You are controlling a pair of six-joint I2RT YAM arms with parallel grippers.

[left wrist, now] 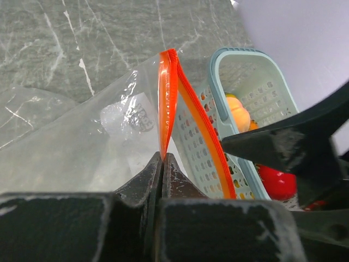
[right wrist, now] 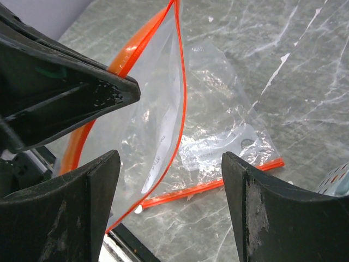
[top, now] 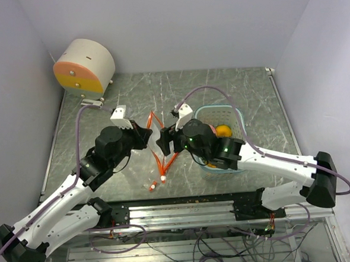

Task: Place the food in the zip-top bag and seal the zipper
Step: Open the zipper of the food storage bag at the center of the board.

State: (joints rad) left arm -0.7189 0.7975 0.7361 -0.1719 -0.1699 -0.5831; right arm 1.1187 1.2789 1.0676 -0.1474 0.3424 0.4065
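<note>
The clear zip-top bag (top: pixel 157 145) with an orange zipper strip (left wrist: pixel 168 98) stands raised between the two grippers. My left gripper (left wrist: pixel 162 159) is shut on one lip of that strip and holds it up; it also shows in the top view (top: pixel 147 136). The other lip (left wrist: pixel 203 126) bows away, so the mouth is parted. My right gripper (right wrist: pixel 170 159) is open and empty right beside the bag's mouth (top: pixel 164 142). The food lies in the teal basket (top: pixel 236 118): an orange piece (top: pixel 223 130), a peach piece (left wrist: pixel 240 113) and a red piece (left wrist: pixel 278 183).
A second orange strip with crumpled clear plastic (right wrist: pixel 218 183) lies flat on the marble tabletop. A round cream and orange device (top: pixel 85 66) stands at the back left. The table's front rail (top: pixel 185 204) runs just below the bag. White walls close in on both sides.
</note>
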